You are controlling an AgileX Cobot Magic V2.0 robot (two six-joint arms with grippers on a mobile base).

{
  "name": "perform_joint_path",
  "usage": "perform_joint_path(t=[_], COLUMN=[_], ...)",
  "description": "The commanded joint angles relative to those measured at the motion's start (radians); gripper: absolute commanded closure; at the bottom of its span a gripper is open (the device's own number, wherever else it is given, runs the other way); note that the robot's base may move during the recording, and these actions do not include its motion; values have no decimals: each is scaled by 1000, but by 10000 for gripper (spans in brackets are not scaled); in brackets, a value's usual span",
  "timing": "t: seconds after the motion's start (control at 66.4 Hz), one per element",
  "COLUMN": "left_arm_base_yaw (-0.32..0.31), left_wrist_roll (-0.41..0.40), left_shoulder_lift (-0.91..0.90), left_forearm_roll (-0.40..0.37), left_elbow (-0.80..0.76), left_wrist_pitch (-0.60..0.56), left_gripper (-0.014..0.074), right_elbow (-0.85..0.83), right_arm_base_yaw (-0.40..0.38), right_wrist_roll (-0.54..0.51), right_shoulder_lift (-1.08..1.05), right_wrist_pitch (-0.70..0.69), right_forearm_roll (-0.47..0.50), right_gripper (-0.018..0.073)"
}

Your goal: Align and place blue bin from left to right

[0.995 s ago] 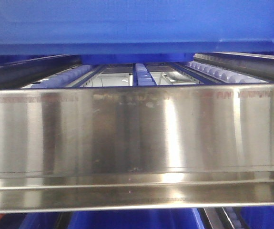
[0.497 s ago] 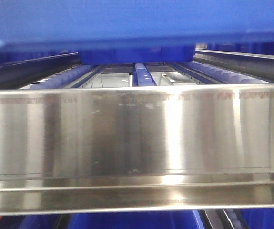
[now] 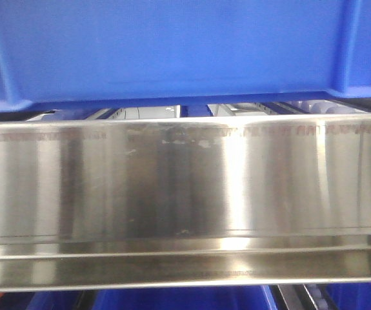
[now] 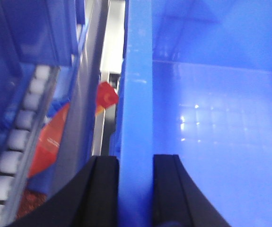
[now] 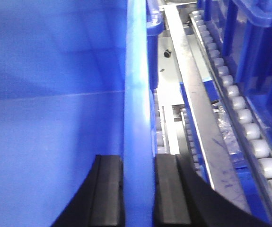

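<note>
- Front view: the bin (image 3: 172,51) fills the upper band of the frame from the left edge to the right. A raised rib stands near its right corner.
- Its lower edge sits just above a steel beam (image 3: 185,187) that spans the middle of the frame. Rollers (image 3: 320,106) show in the thin gap at upper right, and other bins (image 3: 185,300) line the bottom edge. I cannot tell whether the bin rests on the rollers.
- Left wrist view: a roller track (image 4: 17,142) runs up the lower left, with a rail (image 4: 86,94) beside it and a red piece (image 4: 106,97) just left of centre.
- The bin's wall rises through the centre of that frame, with its pale inside to the right. The left end effector (image 4: 136,158) is clamped on this wall, one black finger (image 4: 102,189) outside and the other inside.
- Right wrist view: the bin's inside fills the left half and its wall stands at centre. The right end effector (image 5: 139,158) is clamped on that wall in the same way, a finger (image 5: 171,189) on each face.
- Right of it lie a rail and a roller track, with more blue bins at the upper right.
</note>
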Motion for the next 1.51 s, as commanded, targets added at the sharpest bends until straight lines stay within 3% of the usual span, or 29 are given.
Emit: perform_joint_path(t=[0.0,0.558,0.678,0.814,0.859,0.949,1.1,1.296,1.356,1.492], left_arm_base_yaw=[-11,-11,-11,-11,-11,-11,-11,-11,-11,-11], left_wrist_roll=[-4,-4,-4,-4,-4,-4,-4,-4,-4,-4], left_shoulder_lift=[10,26,26,26,26,26,26,21,17,15], left_forearm_roll=[-45,-3,-3,-3,-3,-3,-3,-3,-3,0], left_elbow=[-20,-20,-20,-20,-20,-20,-20,-22,-22,-22], left_wrist_pitch=[-102,-118,-116,-116,-114,-114,-114,-115,-115,-115], left_gripper=[707,700,570,373,328,218,145,181,262,534], right_elbow=[-21,-21,-21,-21,-21,-21,-21,-21,-21,-21], right_arm_base_yaw=[3,2,2,2,2,2,2,2,2,2], right_wrist_roll=[-4,-4,-4,-4,-4,-4,-4,-4,-4,-4], right_shoulder_lift=[2,42,42,42,42,42,42,38,34,30], right_wrist_pitch=[-121,-99,-62,-64,-59,-57,-57,-57,-59,-59], right_forearm_roll=[-4,-4,-4,-4,-4,-4,-4,-4,-4,-4], right_gripper=[629,629,583,286,225,209,210,243,321,541])
